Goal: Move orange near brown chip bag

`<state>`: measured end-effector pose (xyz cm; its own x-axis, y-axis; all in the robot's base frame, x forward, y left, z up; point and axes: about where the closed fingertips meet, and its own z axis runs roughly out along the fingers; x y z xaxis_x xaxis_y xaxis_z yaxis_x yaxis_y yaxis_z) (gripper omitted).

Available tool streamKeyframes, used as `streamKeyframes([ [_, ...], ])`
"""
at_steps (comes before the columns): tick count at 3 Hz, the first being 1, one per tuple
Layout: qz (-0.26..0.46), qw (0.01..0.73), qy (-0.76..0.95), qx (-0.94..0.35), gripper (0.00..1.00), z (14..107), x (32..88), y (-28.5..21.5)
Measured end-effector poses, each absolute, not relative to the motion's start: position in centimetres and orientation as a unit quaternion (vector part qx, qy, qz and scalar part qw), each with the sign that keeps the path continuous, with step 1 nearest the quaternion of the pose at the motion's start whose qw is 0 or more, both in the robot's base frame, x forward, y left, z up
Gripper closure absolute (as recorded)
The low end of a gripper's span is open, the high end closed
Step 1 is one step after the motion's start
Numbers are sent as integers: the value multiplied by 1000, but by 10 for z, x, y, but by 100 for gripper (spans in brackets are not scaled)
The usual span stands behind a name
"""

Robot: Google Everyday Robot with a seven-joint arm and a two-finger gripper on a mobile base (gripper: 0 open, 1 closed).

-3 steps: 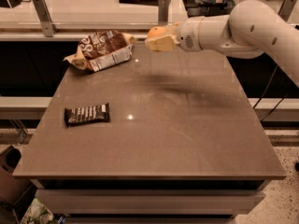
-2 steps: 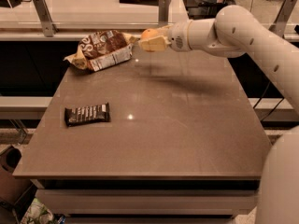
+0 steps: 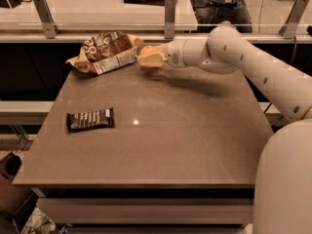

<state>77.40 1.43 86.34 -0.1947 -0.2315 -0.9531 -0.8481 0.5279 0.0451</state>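
Observation:
The brown chip bag (image 3: pixel 106 51) lies wrinkled at the table's back left, with white lettering and a white label. My gripper (image 3: pixel 148 57) reaches in from the right on the white arm and is just right of the bag, low over the table. It is shut on the orange (image 3: pixel 146 49), whose bright top shows between the cream fingers (image 3: pixel 152 60). The orange is right beside the bag's right edge; the rest of it is hidden by the fingers.
A small flat dark candy bar wrapper (image 3: pixel 90 119) lies at the table's left middle. The grey-brown table (image 3: pixel 161 145) has a front edge near me. A counter with metal posts (image 3: pixel 169 9) runs behind the table. My white arm (image 3: pixel 253 67) spans the right side.
My gripper has carried the orange leftward along the back of the table, from the middle back to right beside the chip bag. The bag and candy wrapper have not moved.

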Motion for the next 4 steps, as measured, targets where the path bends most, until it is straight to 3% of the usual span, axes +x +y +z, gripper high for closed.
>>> streamKeyframes([
  [1, 314, 493, 726, -362, 100, 826, 762, 25],
  [2, 314, 493, 727, -361, 82, 831, 762, 25],
  [4, 314, 493, 727, -361, 35, 835, 762, 25],
])
